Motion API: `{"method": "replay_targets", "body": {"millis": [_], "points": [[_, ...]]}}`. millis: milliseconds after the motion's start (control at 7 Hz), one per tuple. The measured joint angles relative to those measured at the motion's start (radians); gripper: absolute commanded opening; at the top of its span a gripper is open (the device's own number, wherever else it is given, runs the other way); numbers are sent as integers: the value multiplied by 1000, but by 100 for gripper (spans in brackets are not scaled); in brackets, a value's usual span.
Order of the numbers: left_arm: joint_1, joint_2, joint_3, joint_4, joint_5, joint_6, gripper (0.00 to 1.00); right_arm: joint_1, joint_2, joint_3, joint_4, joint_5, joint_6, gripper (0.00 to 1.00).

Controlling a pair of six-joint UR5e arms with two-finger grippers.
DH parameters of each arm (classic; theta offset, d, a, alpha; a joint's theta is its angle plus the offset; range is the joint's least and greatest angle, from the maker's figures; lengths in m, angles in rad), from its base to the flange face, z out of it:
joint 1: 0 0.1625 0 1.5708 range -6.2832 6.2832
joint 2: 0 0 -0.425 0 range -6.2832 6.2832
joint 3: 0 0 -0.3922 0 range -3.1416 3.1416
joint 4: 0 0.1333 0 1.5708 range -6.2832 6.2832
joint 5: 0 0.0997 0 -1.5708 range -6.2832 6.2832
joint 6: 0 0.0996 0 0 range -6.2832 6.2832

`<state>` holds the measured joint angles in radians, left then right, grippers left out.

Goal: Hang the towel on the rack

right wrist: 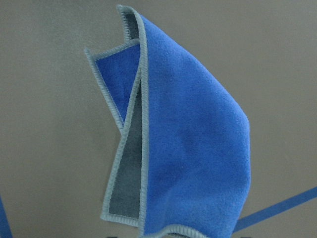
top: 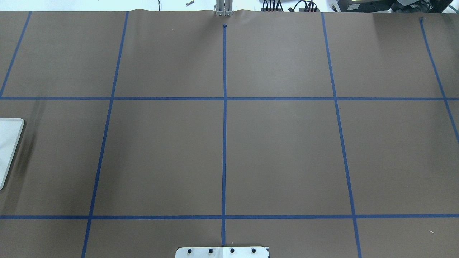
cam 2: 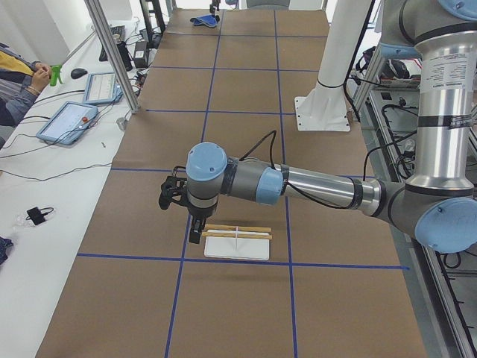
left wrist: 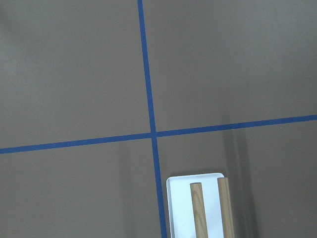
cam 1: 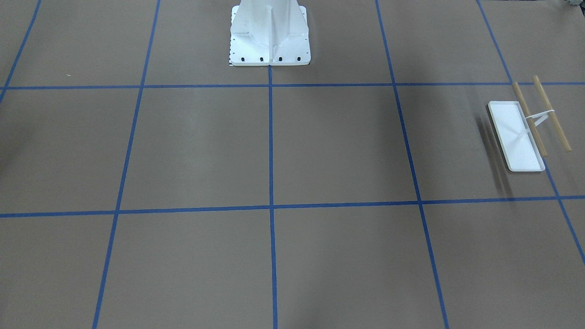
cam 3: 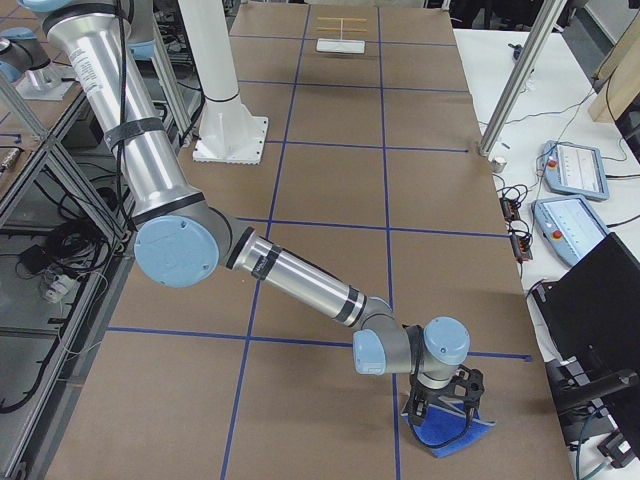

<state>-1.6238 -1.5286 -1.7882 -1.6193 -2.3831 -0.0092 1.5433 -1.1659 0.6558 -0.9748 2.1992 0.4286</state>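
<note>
Table (cam 1: 338,146) w/ rack (cam 1: 521,137), pedestal (cam 1: 269,41)

The small white-based rack (top: 10,143) with wooden rods was cut off by the overhead view's left edge, only a corner of its tray showing. The left wrist view's bottom edge cut its tray and both rods (left wrist: 198,210). The bright blue and dark grey square towel (right wrist: 193,144) ran past the right wrist view's bottom edge. In the exterior right view the right gripper (cam 3: 440,412) hid part of it. Neither that gripper nor the left gripper (cam 2: 195,236) gripped anything.
</note>
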Motion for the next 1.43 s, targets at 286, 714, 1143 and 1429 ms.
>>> {"method": "replay_targets", "body": {"millis": [286, 714, 1143, 1429], "points": [[-1, -12, 5, -16, 3, -2, 98, -4, 7, -31, 30, -1, 36, 88], [-1, -28, 14, -21, 8, 1, 98, -3, 7, -38, 58, 7, 148, 88], [-1, -31, -2, -23, 10, 1, 98, -1, 0, -45, 138, 12, 370, 88], [-2, -33, -22, -23, 27, -1, 98, 1, -7, -59, 144, 13, 399, 88]]}}
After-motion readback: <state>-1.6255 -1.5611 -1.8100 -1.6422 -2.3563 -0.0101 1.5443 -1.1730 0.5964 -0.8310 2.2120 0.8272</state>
